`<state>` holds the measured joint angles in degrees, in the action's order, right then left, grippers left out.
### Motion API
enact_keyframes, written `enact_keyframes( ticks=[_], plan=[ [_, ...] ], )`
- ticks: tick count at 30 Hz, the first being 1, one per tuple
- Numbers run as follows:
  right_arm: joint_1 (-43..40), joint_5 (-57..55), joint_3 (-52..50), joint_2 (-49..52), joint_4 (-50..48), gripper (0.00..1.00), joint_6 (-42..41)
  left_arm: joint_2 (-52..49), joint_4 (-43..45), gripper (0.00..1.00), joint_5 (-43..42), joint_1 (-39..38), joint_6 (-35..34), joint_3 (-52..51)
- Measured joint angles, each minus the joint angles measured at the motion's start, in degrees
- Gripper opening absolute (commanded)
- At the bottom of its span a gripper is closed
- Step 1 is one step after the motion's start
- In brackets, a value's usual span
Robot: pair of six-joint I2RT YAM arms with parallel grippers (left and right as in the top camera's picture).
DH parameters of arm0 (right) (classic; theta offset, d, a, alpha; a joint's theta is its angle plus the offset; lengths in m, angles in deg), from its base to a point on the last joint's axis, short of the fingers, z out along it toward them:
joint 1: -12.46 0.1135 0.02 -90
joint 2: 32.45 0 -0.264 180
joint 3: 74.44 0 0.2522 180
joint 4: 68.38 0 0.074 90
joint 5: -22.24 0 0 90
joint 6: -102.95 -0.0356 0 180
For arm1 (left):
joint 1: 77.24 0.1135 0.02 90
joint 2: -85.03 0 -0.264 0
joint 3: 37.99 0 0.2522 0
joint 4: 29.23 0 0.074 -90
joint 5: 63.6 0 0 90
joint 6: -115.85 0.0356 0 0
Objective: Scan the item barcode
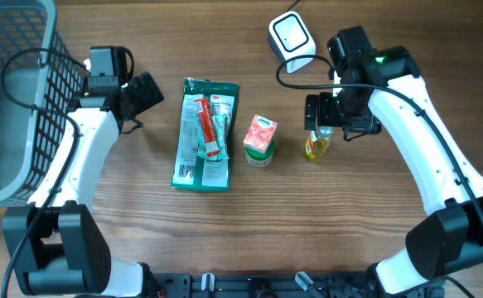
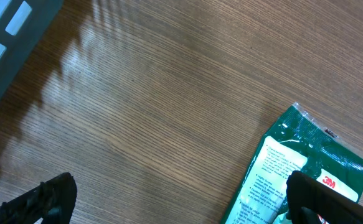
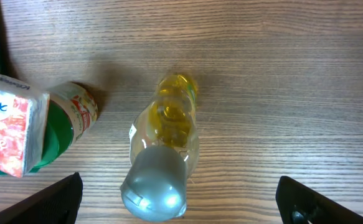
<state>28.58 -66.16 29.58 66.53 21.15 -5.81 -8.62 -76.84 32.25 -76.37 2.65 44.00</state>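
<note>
A small bottle of yellow liquid with a grey cap (image 3: 161, 163) stands upright on the wooden table, right of centre (image 1: 316, 146). My right gripper (image 3: 181, 204) hangs directly above it, open, one finger far out on each side of the cap and touching nothing; from overhead it (image 1: 324, 122) covers the bottle's top. A white barcode scanner (image 1: 291, 36) sits at the back of the table. My left gripper (image 2: 181, 200) is open and empty over bare wood, its right finger (image 2: 321, 198) above the corner of a green packet (image 2: 293, 158).
The green packet (image 1: 205, 135) lies flat mid-table with a red tube on it. A pink carton (image 1: 260, 132) rests on a green-lidded can (image 3: 69, 121), just left of the bottle. A grey mesh basket (image 1: 13, 99) fills the far left.
</note>
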Motion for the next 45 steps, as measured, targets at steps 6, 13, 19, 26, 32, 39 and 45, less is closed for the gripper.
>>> enact_keyframes(
  ticks=[6,13,19,26,32,39,45],
  plan=[
    [0.0,0.57,-3.13,0.0,-2.32,0.96,0.07,0.0,0.0,1.0,0.0,0.0,0.0,0.0],
    [0.0,0.94,-7.43,-0.11,-7.56,0.88,0.22,0.0,0.0,1.0,0.0,0.0,0.0,0.0],
    [0.0,0.96,-11.72,-0.11,-11.78,0.76,0.44,0.0,0.0,1.0,0.0,0.0,0.0,0.0],
    [0.0,0.94,-11.82,-0.11,-12.0,0.73,0.61,0.0,0.0,1.0,0.0,0.0,0.0,0.0],
    [0.0,0.96,-11.82,-0.11,-12.0,0.73,0.61,0.0,0.0,1.0,0.0,0.0,0.0,0.0],
    [0.0,0.96,-11.8,-0.11,-11.34,0.68,0.63,0.02,0.0,1.0,0.0,0.0,0.0,0.0],
    [0.0,1.09,-11.8,-0.11,-11.17,0.68,0.63,0.0,0.0,1.0,0.0,0.0,0.0,0.0]
  ],
)
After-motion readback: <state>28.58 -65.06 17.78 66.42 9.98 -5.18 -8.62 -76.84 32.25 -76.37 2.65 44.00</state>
